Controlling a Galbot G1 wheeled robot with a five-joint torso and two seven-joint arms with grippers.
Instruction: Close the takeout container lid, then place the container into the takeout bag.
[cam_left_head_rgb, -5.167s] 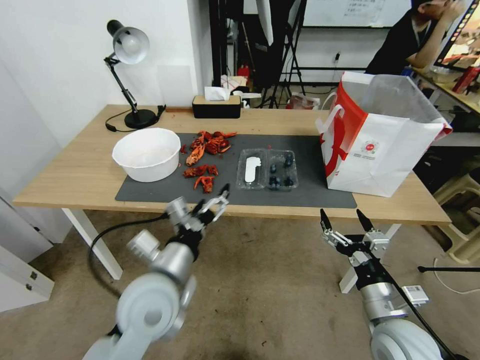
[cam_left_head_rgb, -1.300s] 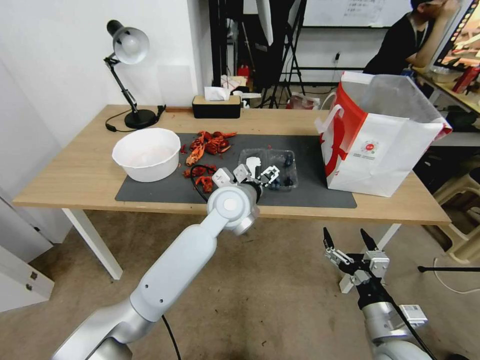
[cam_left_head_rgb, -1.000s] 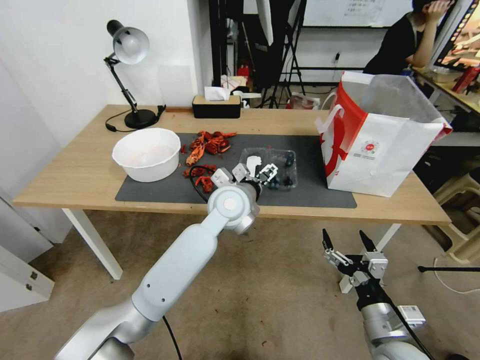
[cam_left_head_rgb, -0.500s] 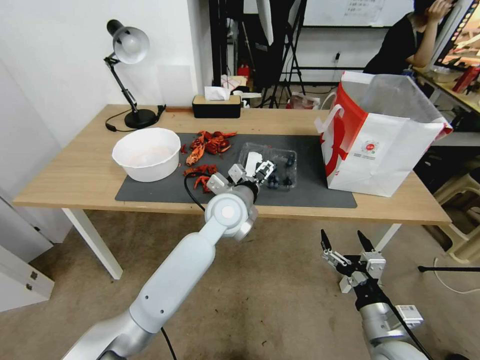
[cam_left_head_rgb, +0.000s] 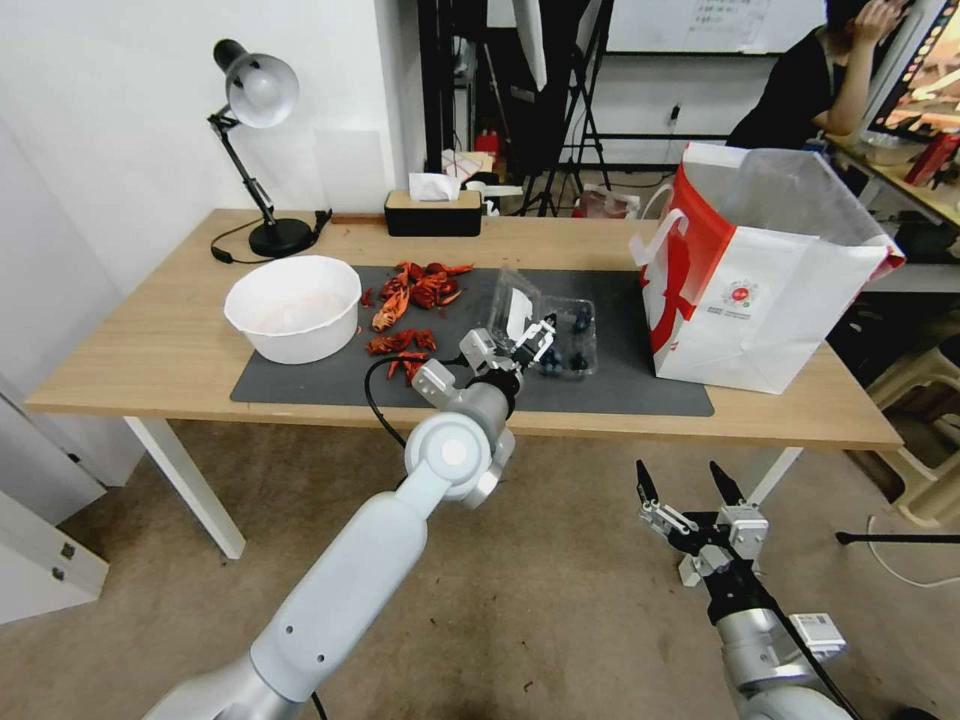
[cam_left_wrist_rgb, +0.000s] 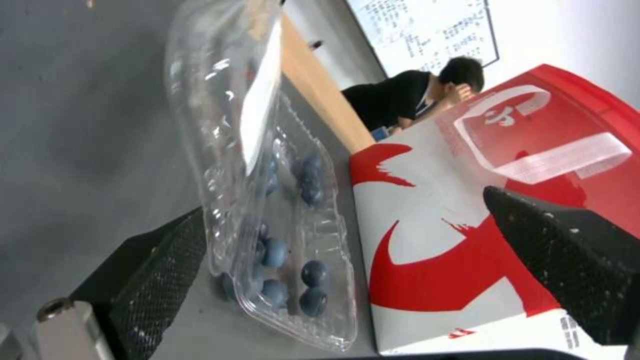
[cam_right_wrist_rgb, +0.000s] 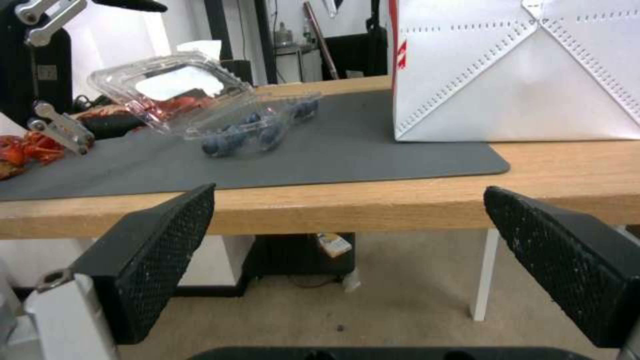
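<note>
Our left gripper (cam_left_head_rgb: 528, 343) reaches over the grey mat (cam_left_head_rgb: 300, 375), its fingers spread wide, one black pad (cam_left_wrist_rgb: 157, 260) pressed under the raised lid (cam_left_head_rgb: 515, 305) of the takeout container (cam_left_head_rgb: 570, 345). We see the clear lid tilted up at an angle, its white label facing us, not yet shut over the tray of blueberries (cam_left_wrist_rgb: 313, 287), which sits flat on the mat. Just to the right stands the takeout bag (cam_left_head_rgb: 770, 300), white with red sides, upright on the wooden table (cam_left_head_rgb: 150, 340) and apart from the container. Left of the container lie red crayfish shells (cam_left_head_rgb: 410, 290) and a round white bowl (cam_left_head_rgb: 293, 305). Our right gripper (cam_left_head_rgb: 690, 488) hangs in front of the table edge, released and holding nothing.
</note>
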